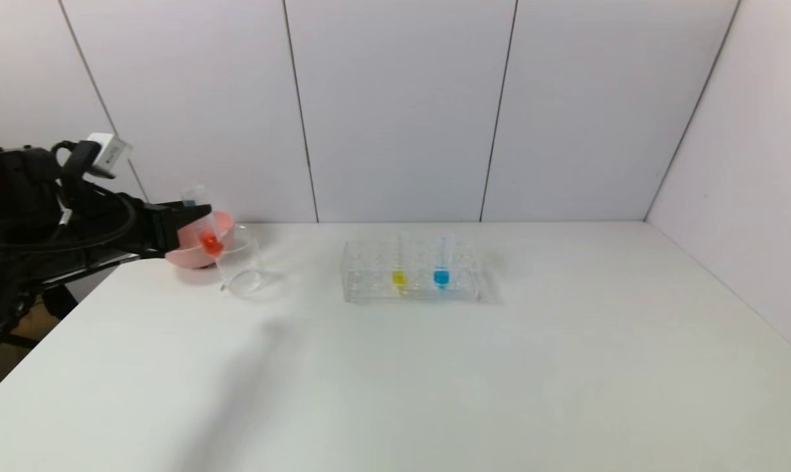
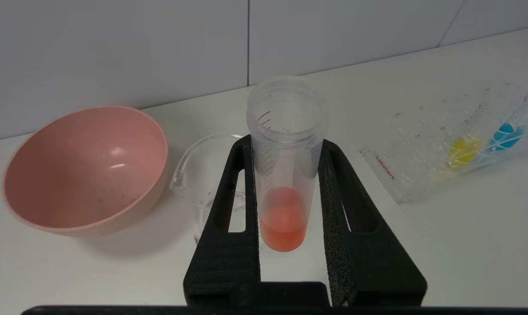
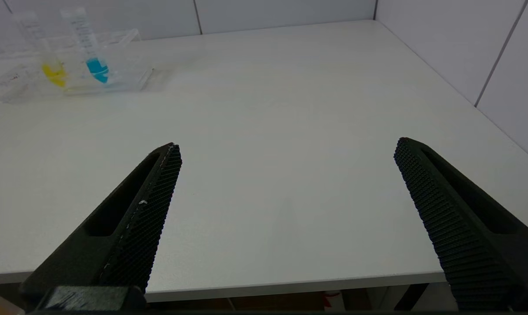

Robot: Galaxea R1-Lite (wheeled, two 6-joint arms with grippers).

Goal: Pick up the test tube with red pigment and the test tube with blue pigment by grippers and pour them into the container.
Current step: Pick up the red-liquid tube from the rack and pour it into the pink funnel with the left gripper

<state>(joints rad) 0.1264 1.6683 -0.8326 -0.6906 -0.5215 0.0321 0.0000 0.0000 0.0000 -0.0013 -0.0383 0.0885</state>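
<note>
Clamped upright in the left gripper (image 2: pixel 285 192), the red tube (image 2: pixel 284 175) is held just beside the beaker (image 1: pixel 241 265), which lies on its rack side; the right gripper (image 3: pixel 285 148) is parked wide apart.

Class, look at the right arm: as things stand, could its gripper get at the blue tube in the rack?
Probably yes: the right gripper is open, bare table lies between it and the test tube with blue pigment, which stands exposed above the rack.

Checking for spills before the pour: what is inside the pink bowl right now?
The pink bowl looks empty in the left wrist view, showing only a bare, glossy inner wall. Its near inner side is hidden by the rim.
</note>
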